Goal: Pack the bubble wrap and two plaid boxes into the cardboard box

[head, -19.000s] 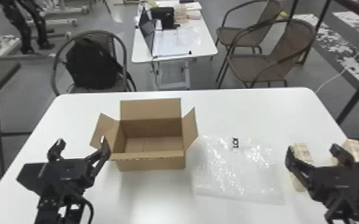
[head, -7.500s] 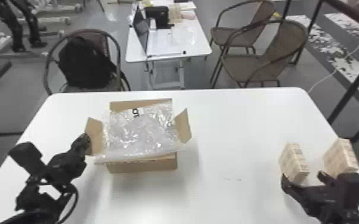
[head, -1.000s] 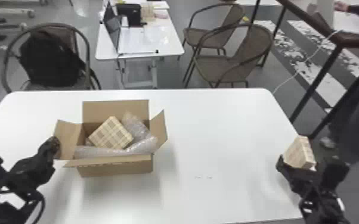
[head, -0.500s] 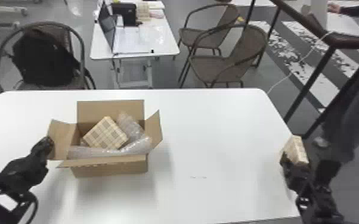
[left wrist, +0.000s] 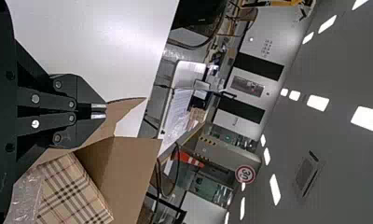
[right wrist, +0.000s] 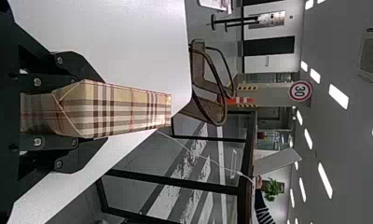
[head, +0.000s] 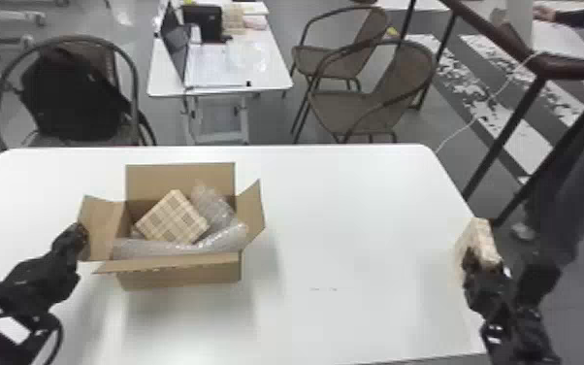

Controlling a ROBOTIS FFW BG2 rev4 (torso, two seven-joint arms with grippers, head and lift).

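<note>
The left gripper (head: 80,232), fingers nearly together, is at the carton's side flap (head: 102,223) (whether pinching it, I can't tell); the right gripper (head: 486,264) is spread around one plaid box (head: 481,238), clasping it. The other plaid box (head: 172,218) lies with bubble wrap (head: 160,248) inside the carton (head: 179,279). Beyond, a round sign (right wrist: 300,91) bears figures.

Clear lane: table (head: 354,208) between cardboard box (head: 179,280) and right gripper (head: 487,264). Obstructions: 4 flaps (head: 179,178) round opening, left gripper (head: 81,230) beside 1; bubble wrap (head: 213,211), 1 plaid box (head: 172,218) inside.
</note>
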